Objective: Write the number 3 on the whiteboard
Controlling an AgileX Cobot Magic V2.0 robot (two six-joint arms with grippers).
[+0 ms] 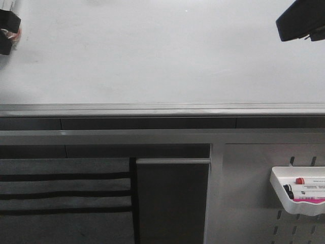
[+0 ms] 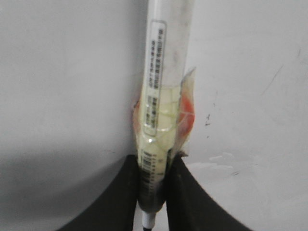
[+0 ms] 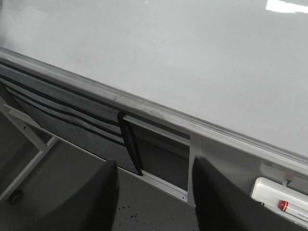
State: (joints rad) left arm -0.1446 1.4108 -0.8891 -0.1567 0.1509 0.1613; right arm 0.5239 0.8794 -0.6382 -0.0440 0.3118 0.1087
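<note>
The whiteboard point(image 1: 162, 56) is glossy white, with faint smudges.

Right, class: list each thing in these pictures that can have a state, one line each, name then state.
whiteboard: bare, no digit drawn on the part that shows.
marker: gripped between the fingers, wrapped in tape; tip in view.
left gripper: shut on the marker.
right gripper: open, holding nothing.
white tray: hung on the grey perforated panel, holding markers.
</note>
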